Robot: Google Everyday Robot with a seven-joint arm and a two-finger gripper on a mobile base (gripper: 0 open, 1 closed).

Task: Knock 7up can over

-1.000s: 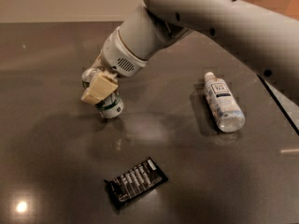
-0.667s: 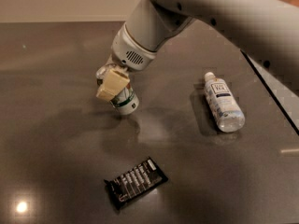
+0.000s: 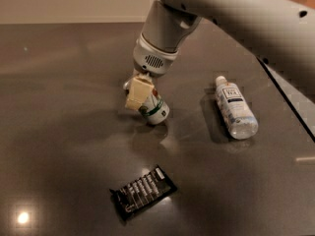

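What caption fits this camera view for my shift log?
Gripper at the top of the tilted 7up can, mid-table; clear bottle lying at image right, black packet nearer the camera.

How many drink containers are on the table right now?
2. The 7up can is tilted at centre, with the gripper at its upper left; the clear plastic bottle lies on its side to the right. The arm could hide more.

The end effector [image 3: 138,94], in front of the 7up can [image 3: 157,110], hides the can's top, and the arm [image 3: 236,18] above the can is cropped.
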